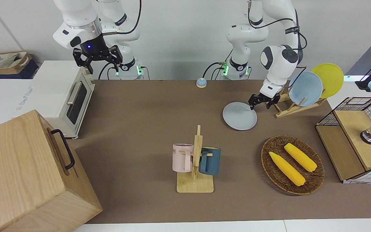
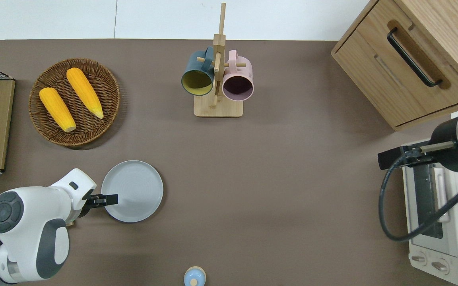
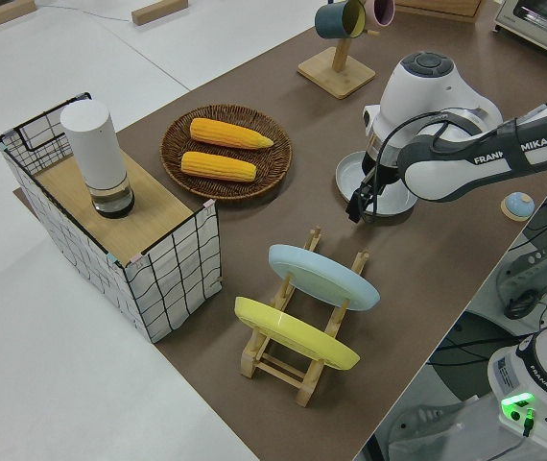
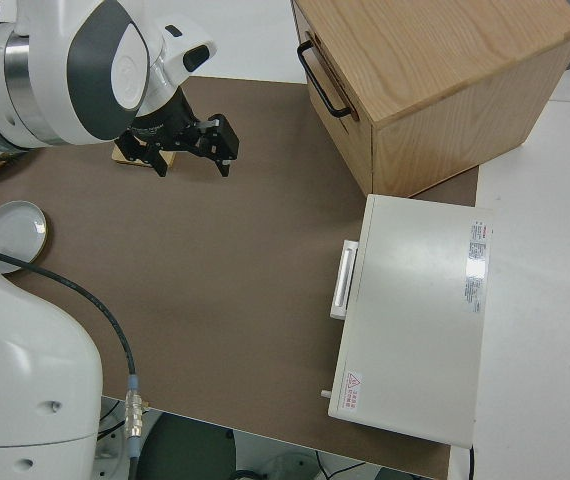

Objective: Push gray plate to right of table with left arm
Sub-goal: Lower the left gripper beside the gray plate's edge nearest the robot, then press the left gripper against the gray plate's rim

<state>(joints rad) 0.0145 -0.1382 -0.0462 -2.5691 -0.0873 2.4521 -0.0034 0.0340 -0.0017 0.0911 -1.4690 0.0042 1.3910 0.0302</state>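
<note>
The gray plate point(image 1: 239, 116) lies flat on the brown table point(image 1: 147, 112), nearer to the robots than the corn basket. It also shows in the overhead view point(image 2: 133, 190), the left side view point(image 3: 393, 195) and the right side view point(image 4: 15, 228). My left gripper point(image 1: 259, 105) is low at the plate's rim on the left arm's end. It points down, open and empty, and shows in the overhead view point(image 2: 105, 199) and the left side view point(image 3: 358, 213). My right gripper point(image 1: 103, 66) is parked, open and empty.
A wooden rack point(image 1: 296, 104) with a light-blue plate point(image 1: 306, 88) and a yellow plate point(image 1: 328, 79) stands beside the left gripper. A wicker basket point(image 1: 314, 175) holds two corn cobs. Also here: a mug tree point(image 1: 195, 161), a small blue bell point(image 1: 201, 82), a toaster oven point(image 1: 66, 96), a wooden drawer box point(image 1: 27, 174) and a wire crate point(image 1: 356, 138).
</note>
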